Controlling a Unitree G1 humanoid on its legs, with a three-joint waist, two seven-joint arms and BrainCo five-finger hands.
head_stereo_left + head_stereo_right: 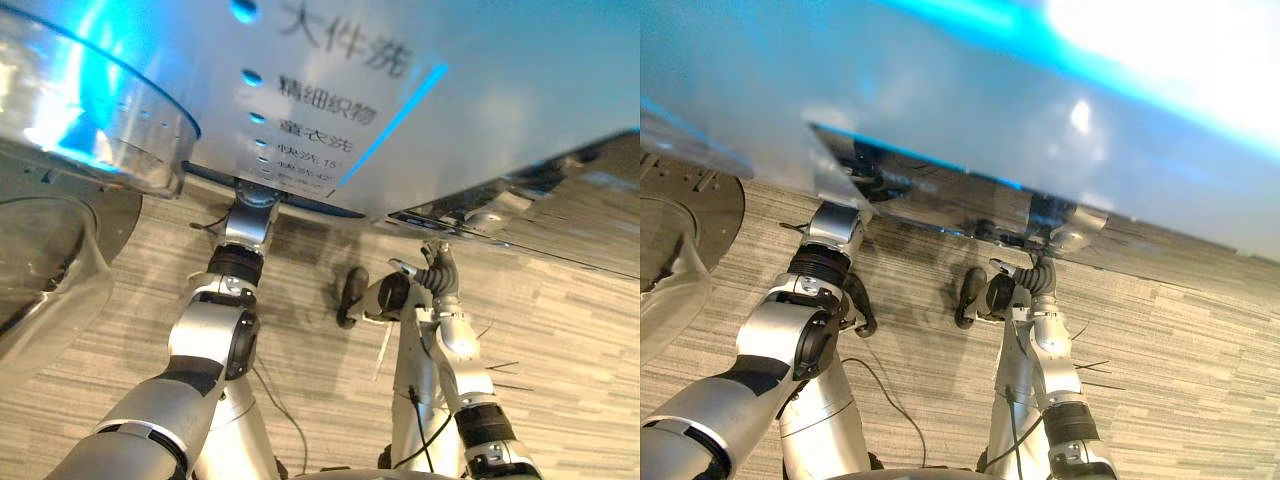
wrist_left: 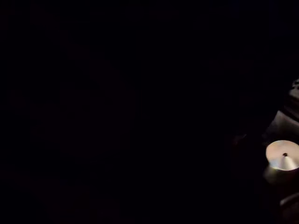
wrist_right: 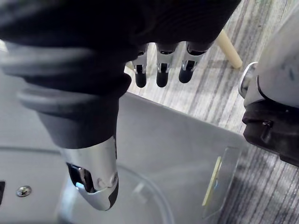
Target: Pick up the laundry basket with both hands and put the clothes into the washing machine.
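Right hand (image 3: 140,37), seen along its own wrist: fingers (image 3: 161,74) straight and side by side, thumb (image 3: 96,182) set apart from them, nothing held between. Directly past the thumb lies a grey panel of the washing machine (image 3: 177,140). Past the fingertips there is grey striped floor (image 3: 210,88), with a pale rod (image 3: 229,49) seen against it. From the head camera, the right hand sits at the machine's lower edge; whether it is in contact cannot be told. The left arm (image 1: 245,228) runs up to the right hand's left and passes behind that same edge. The left hand is hidden there, closed, but whether it is clamped on anything cannot be told. Its wrist camera gives darkness with one pale disc (image 2: 282,156). Farther off, above both arms, the machine's control panel (image 1: 330,90) carries a glowing blue line (image 1: 395,115). The clear glass door (image 1: 90,120) stands swung out on the far side of the left arm from the right hand.
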